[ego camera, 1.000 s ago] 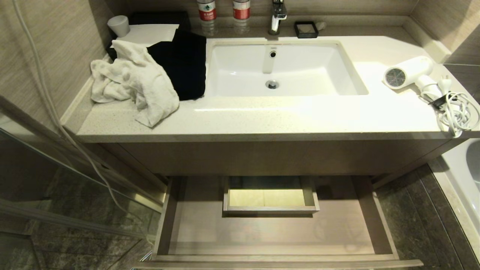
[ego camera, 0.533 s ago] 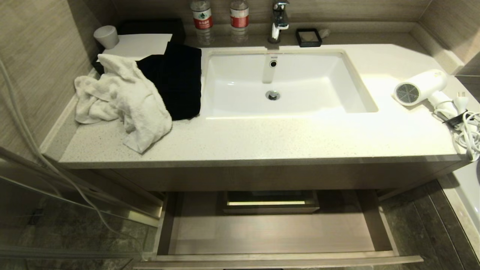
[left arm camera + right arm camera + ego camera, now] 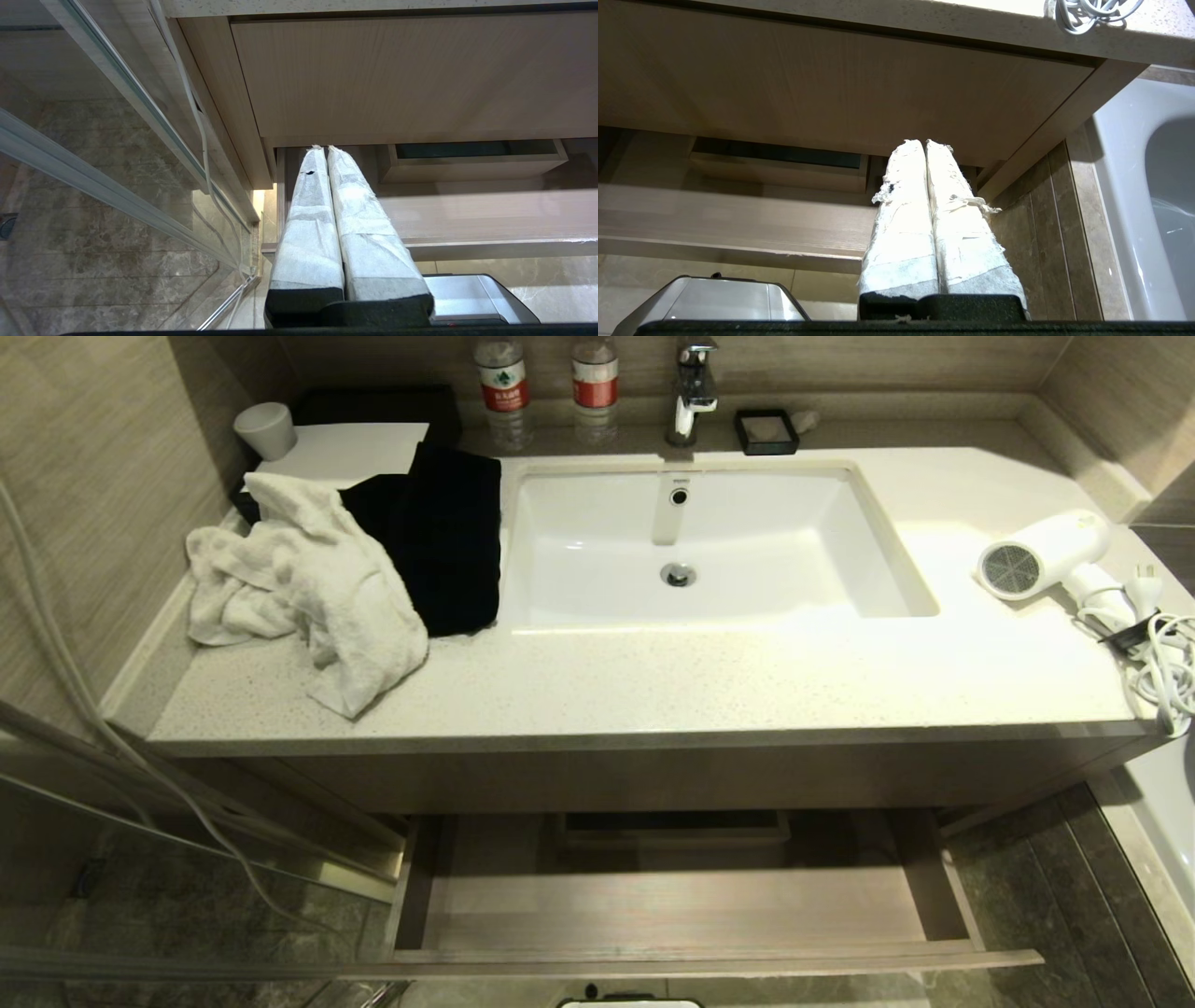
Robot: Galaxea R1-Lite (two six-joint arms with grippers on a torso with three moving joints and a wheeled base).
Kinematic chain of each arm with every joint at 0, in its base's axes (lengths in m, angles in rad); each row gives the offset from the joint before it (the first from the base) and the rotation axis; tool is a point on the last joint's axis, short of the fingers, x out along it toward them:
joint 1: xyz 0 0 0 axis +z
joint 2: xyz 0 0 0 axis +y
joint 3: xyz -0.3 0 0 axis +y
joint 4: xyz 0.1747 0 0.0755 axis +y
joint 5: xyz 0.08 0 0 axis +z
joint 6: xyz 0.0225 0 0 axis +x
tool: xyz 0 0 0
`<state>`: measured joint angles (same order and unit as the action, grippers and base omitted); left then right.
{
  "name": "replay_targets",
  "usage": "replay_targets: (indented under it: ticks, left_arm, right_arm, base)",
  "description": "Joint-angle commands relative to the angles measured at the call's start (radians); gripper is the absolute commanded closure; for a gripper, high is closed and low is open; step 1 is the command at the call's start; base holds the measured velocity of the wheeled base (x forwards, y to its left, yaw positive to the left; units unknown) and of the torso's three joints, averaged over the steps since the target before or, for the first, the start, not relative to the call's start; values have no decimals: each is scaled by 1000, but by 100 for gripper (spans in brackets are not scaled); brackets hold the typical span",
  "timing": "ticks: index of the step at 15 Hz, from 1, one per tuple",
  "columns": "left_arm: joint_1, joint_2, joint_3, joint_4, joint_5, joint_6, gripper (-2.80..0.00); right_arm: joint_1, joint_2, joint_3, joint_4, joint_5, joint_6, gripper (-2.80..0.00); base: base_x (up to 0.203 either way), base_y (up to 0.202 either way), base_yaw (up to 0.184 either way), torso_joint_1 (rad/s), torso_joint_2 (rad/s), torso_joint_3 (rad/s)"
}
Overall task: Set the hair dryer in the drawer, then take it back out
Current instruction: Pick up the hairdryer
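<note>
The white hair dryer (image 3: 1044,553) lies on the right end of the vanity counter (image 3: 653,681), grey grille toward the sink, its bundled white cord (image 3: 1162,667) trailing to the counter's edge (image 3: 1092,11). Below the counter the wide wood-grain drawer (image 3: 686,915) stands pulled out and holds nothing; its boxed cutout (image 3: 674,823) sits at the middle back. Neither arm shows in the head view. My left gripper (image 3: 322,148) is shut and empty, low in front of the drawer's left end (image 3: 490,210). My right gripper (image 3: 923,141) is shut and empty near the drawer's right end (image 3: 728,214).
A crumpled white towel (image 3: 308,579) and a black cloth (image 3: 439,541) lie left of the sink (image 3: 822,541). Two bottles (image 3: 504,383), a tap (image 3: 693,383), a cup (image 3: 264,427) and a black dish (image 3: 766,429) line the back. A glass door (image 3: 140,859) is left, a white tub (image 3: 1158,821) right.
The whole head view has shifted: the counter sits lower in the picture and less of the drawer's inside shows. The hair dryer has not moved, but the drawer has slid in a little.
</note>
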<state>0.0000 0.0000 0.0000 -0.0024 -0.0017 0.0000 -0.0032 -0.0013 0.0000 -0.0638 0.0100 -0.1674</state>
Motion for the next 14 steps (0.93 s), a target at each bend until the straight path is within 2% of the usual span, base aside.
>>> replay_targets:
  ticks: [1,14]
  left_arm:
    - [0,-1,0,-1,0,-2,0]
    - [0,-2,0,-1,0,0,0]
  right_arm:
    - [0,0,2,-1,1,-1,0]
    - [0,0,2,-1,1,-1,0]
  base:
    - [0,0,0,0,0,0]
    - [0,0,0,0,0,0]
